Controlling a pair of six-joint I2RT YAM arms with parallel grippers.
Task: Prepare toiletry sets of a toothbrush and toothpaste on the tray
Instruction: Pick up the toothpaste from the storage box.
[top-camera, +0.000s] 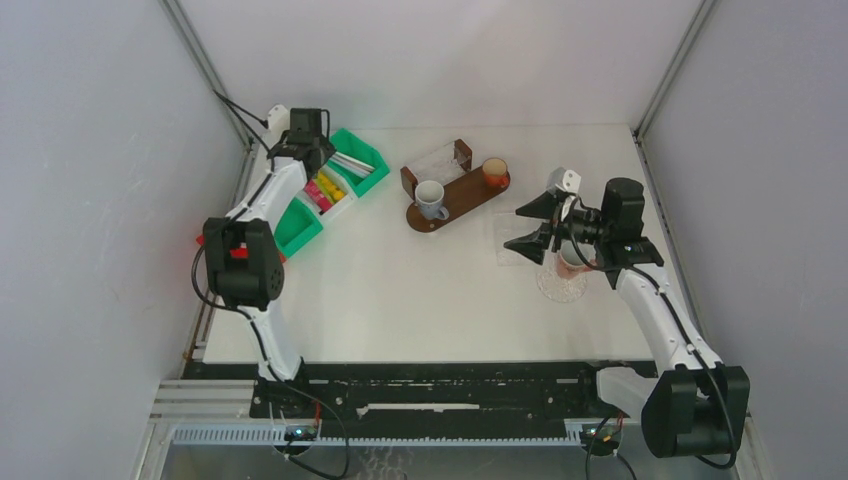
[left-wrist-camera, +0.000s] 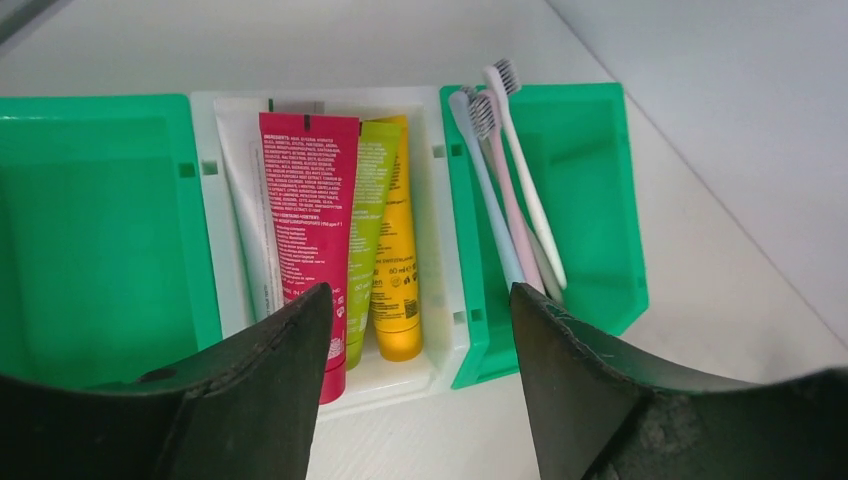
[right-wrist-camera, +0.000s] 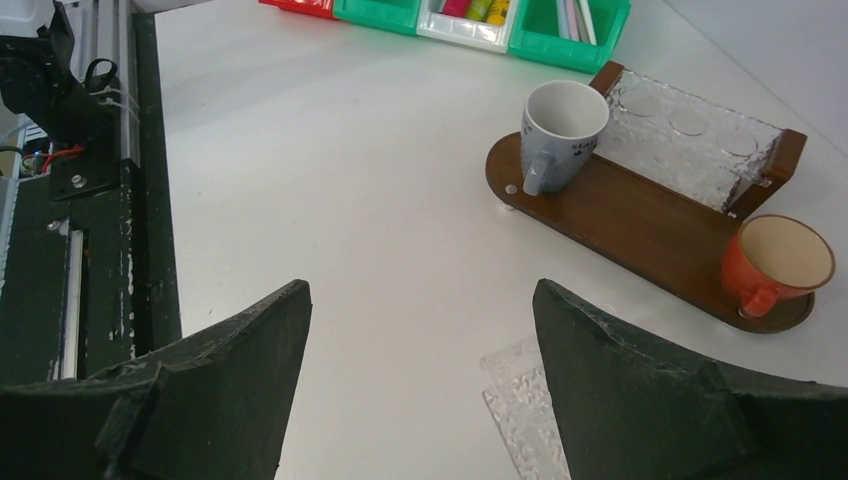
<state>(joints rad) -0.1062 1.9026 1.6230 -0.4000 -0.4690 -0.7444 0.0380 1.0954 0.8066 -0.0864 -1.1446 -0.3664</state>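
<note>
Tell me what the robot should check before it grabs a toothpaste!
1. The left hand hangs over the white bin: ok.
2. The left hand is open and empty: ok.
3. Tubes easy to reach: ok, the red tube, green tube and yellow tube lie side by side.
4. Which tube it is aimed at: cannot tell.
5. The grey mug and orange cup stand upright on the wooden tray, both empty: ok.
6. The right hand is out of the way: ok, open, far from the white bin.
</note>
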